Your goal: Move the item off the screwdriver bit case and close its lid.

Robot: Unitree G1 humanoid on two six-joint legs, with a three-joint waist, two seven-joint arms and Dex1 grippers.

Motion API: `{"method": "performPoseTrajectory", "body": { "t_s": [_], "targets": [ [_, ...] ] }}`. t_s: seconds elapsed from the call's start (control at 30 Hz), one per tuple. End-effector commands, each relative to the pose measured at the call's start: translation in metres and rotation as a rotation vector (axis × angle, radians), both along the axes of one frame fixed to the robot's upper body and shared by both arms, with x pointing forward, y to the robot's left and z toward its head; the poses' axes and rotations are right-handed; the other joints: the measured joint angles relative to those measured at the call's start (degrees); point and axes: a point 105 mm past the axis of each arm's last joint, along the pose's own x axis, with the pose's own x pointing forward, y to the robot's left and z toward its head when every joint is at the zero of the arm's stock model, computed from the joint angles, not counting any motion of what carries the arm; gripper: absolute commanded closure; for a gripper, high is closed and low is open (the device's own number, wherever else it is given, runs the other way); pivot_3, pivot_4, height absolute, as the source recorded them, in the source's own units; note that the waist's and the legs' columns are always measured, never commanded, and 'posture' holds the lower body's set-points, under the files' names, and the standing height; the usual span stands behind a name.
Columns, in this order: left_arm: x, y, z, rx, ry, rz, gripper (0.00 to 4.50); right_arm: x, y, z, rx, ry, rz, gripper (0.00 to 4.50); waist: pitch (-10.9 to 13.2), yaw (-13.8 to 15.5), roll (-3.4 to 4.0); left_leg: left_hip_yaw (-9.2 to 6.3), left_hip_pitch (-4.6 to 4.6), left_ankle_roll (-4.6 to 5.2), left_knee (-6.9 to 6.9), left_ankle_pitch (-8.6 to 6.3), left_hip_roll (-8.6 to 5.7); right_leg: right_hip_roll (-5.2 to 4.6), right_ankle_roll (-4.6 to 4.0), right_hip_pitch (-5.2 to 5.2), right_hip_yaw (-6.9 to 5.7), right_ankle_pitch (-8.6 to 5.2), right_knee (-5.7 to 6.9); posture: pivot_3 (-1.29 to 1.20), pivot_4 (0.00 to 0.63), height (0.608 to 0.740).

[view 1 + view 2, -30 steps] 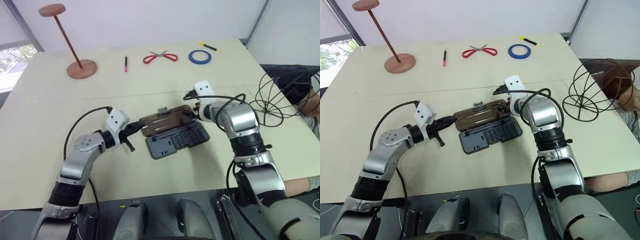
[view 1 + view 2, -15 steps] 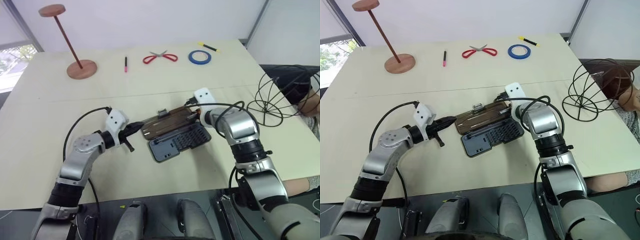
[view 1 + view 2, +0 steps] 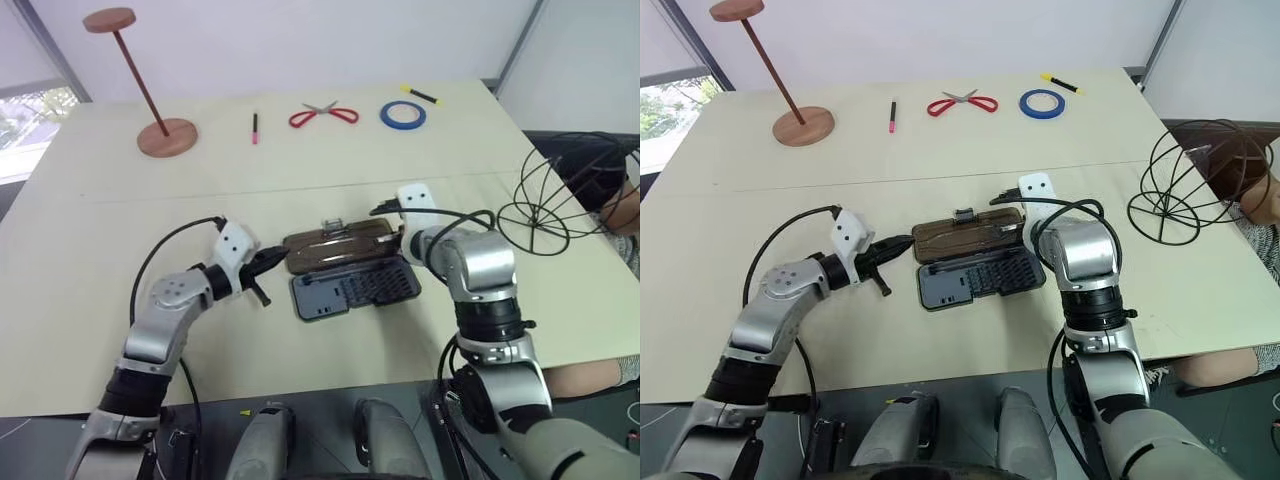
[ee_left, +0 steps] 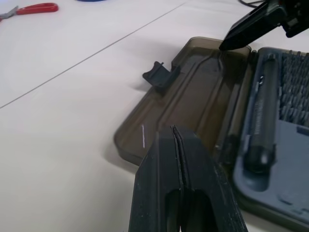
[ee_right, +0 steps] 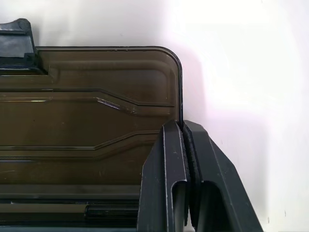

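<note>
The screwdriver bit case (image 3: 355, 290) lies open on the table, its rows of bits showing. Its smoky-brown lid (image 3: 335, 245) is folded out on the far side, latch tab (image 3: 333, 227) upward. My right gripper (image 5: 182, 126) is shut on the rim at the lid's right end, and the left wrist view shows it (image 4: 231, 42) at that corner. My left gripper (image 4: 176, 140) is shut and empty, hovering just off the lid's left end (image 3: 275, 258). The item, a black wire globe cage (image 3: 560, 205), sits on the table's right edge, well clear of the case.
Along the far side of the table (image 3: 300, 170) stand a brown stand (image 3: 165, 135), a pink pen (image 3: 255, 127), red scissors (image 3: 323, 115), blue tape (image 3: 401, 114) and a yellow marker (image 3: 420, 94). A person (image 3: 1250, 190) sits beside the cage at the right edge.
My right gripper closed at the lid's right end and drew back toward me. The case's right end swung with it, so the case now lies squarer. The left arm stayed still.
</note>
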Motion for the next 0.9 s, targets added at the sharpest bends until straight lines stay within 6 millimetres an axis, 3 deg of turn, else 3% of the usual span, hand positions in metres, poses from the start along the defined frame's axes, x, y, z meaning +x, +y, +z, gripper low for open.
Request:
{"method": "performPoseTrajectory", "body": {
  "t_s": [0.03, 0.33, 0.87, 0.9],
  "targets": [
    [-0.001, -0.004, 0.005, 0.0, -0.028, -0.026, 4.5, -0.011, -0.003, -0.004, 0.016, 0.067, -0.071, 4.49, 0.0, 0.0, 0.01, 0.0, 0.0, 0.0, 0.0, 0.0, 0.0, 0.0, 0.0, 0.0, 0.0, 0.0, 0.0, 0.0, 0.15, 0.74],
    [0.0, -0.008, 0.008, 0.005, -0.03, -0.048, 4.5, -0.023, 0.013, -0.007, 0.078, 0.096, -0.069, 4.49, -0.01, -0.21, 0.01, -0.01, 0.0, 0.0, -0.02, 0.0, 0.0, 0.01, 0.0, 0.0, 0.0, 0.0, 0.01, 0.0, 0.15, 0.74],
    [-0.001, -0.01, 0.011, 0.007, -0.037, -0.048, 4.5, -0.018, 0.019, -0.002, 0.051, 0.024, 0.031, 4.49, -0.01, -0.49, 0.01, 0.0, 0.03, 0.0, -0.03, 0.0, 0.01, 0.02, 0.0, -0.01, 0.0, 0.0, 0.03, 0.0, 0.15, 0.74],
    [-0.001, -0.01, 0.011, 0.007, -0.037, -0.048, 4.5, -0.017, 0.019, -0.002, 0.05, 0.022, 0.033, 4.23, -0.01, -0.51, 0.01, 0.0, 0.03, 0.0, -0.03, 0.0, 0.01, 0.02, 0.0, -0.01, 0.0, 0.0, 0.02, 0.0, 0.15, 0.74]
  ]
}}
